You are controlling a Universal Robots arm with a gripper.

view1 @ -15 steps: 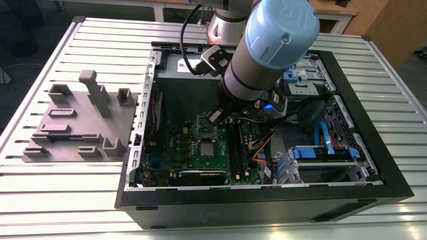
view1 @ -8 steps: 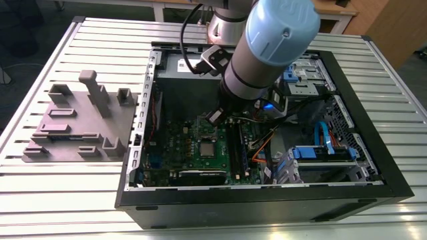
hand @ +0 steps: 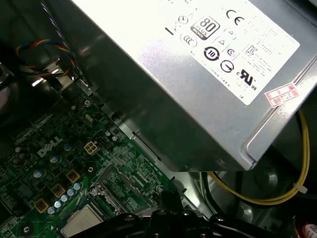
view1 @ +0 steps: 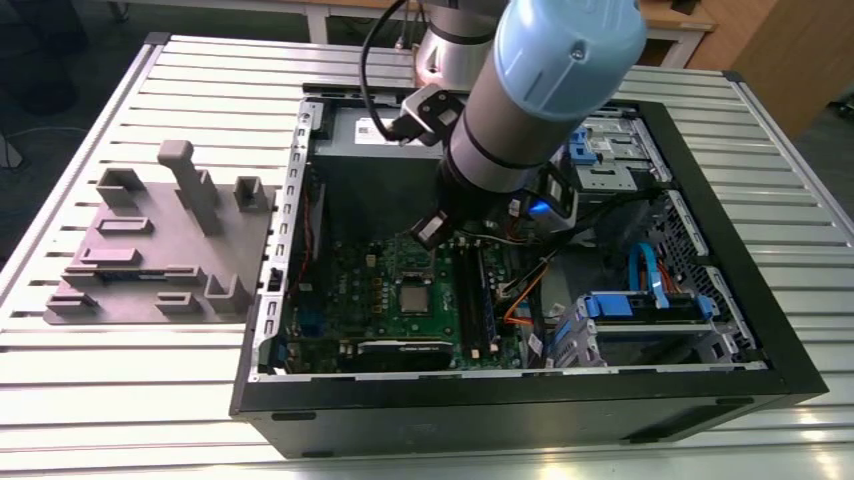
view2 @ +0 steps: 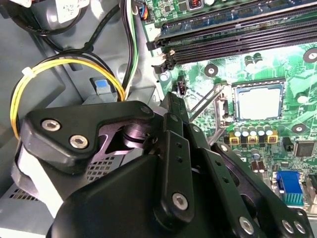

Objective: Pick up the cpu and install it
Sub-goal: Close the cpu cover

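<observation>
Tool (view2: 171, 106) above flat, socket-seated cpu (view2: 259, 103)

In the first wrist view, the grey power-supply box (hand: 163, 94) carried a pale label (hand: 218, 44) printed with a square efficiency badge and a cluster of black certification and safety marks. Near the box's corner sat a small red-and-white sticker (hand: 282, 95), its characters too small to read. White maker's lettering (hand: 49, 148) stood on the green motherboard (hand: 64, 173). In the exterior view, a white label (view1: 367, 130) on that box showed print too fine to read.
</observation>
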